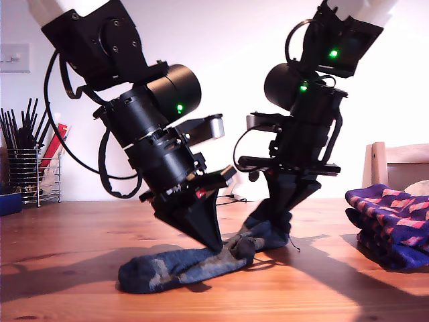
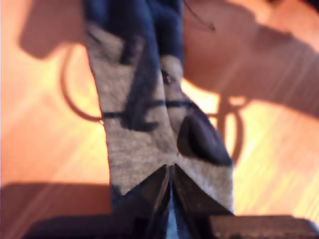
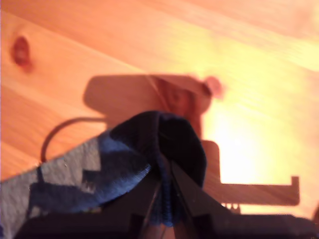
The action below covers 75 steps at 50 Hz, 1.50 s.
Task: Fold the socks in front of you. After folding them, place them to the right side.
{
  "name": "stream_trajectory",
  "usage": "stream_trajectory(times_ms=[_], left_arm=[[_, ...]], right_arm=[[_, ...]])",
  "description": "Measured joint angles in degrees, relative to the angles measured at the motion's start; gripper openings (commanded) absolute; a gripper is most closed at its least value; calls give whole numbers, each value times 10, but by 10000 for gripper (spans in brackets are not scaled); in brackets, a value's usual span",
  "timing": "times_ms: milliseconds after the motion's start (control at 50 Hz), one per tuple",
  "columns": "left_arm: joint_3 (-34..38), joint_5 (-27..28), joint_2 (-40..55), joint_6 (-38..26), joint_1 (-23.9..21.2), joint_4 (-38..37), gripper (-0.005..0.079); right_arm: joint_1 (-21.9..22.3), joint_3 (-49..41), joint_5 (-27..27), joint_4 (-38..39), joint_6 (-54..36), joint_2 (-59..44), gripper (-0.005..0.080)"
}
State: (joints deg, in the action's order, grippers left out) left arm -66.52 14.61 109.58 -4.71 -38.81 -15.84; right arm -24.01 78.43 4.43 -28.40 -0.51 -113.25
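Observation:
A dark grey-blue sock (image 1: 167,268) lies along the wooden table (image 1: 80,295) in the middle of the exterior view. My first gripper (image 1: 214,247), on the arm at the exterior view's left, is shut on this sock about halfway along and presses it to the table. In the first wrist view the sock (image 2: 134,134) stretches away from the shut first gripper (image 2: 169,169). My second gripper (image 1: 278,218) is shut on the sock's other end and holds it a little above the table. That end of the sock (image 3: 99,174) drapes over the second gripper (image 3: 167,169).
A folded stack of navy-purple socks with pink checks (image 1: 389,228) sits at the exterior view's right, in front of a wooden chair back (image 1: 395,164). A wire holder with dark sticks (image 1: 30,174) and a blue box (image 1: 9,201) stand at the far left.

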Motion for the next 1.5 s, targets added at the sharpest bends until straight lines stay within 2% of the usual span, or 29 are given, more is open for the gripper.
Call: stream_trajectory(times_ms=[160, 280, 400, 660, 940, 1500], left_arm=[[0, -17, 0, -4, -2, 29, -20], [0, -47, 0, -22, 1, 13, -20], [1, -48, 0, -28, 13, 9, -20], [19, -16, 0, -28, 26, 56, -20], [32, 34, 0, -16, 21, 61, -20], [25, 24, 32, -6, 15, 97, -21]], right_arm=[[-1, 0, 10, -18, -9, 0, -13], [-1, 0, 10, -32, -14, 0, -13], [0, 2, 10, -49, -24, 0, -13], [7, 27, 22, -100, -24, 0, -13], [8, 65, 25, -115, -24, 0, -13], [8, 66, 25, -144, -24, 0, -13]])
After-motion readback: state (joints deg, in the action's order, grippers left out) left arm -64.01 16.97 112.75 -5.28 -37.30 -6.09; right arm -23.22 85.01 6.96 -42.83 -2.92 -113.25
